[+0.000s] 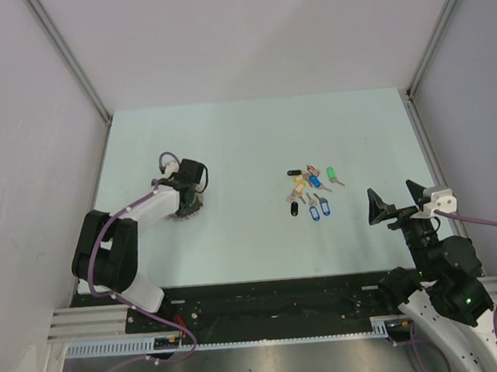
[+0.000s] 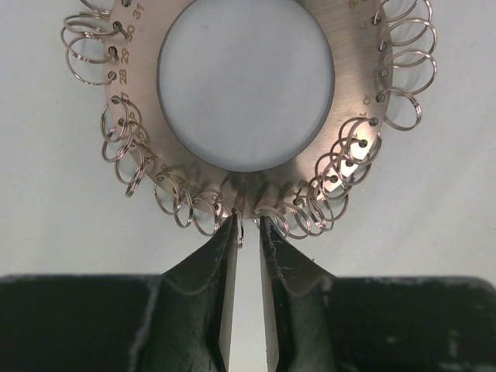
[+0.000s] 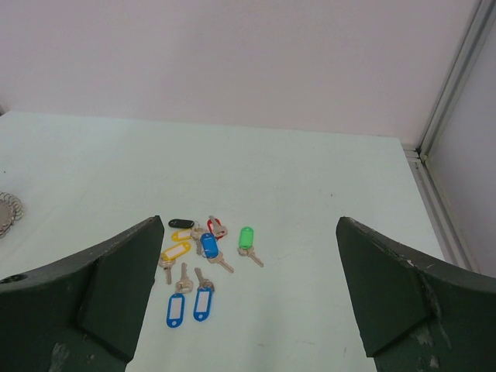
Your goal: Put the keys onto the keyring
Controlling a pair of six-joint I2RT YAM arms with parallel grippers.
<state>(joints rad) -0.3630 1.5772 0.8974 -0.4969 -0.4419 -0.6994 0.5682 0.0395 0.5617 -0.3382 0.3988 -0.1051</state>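
Observation:
The keyring (image 2: 349,93) is a flat metal disc with a wide hole and many small wire loops round its edge. It fills the left wrist view and lies under my left gripper (image 1: 189,199) in the top view. My left gripper (image 2: 248,225) has its fingers a narrow gap apart at the disc's near edge. One small loop (image 2: 241,232) stands between the tips, touching the left finger. The keys (image 1: 309,190) lie in a loose cluster at mid-table. My right gripper (image 1: 398,202) is wide open and empty, to their right. The keys (image 3: 203,248) also show in the right wrist view, ahead and left of my right gripper (image 3: 249,225).
A green-tagged key (image 3: 246,237) lies a little apart at the right of the cluster, and two blue-tagged keys (image 3: 190,306) lie nearest the right gripper. The keyring's edge (image 3: 8,211) shows at far left. Walls with metal rails (image 1: 425,137) enclose the table.

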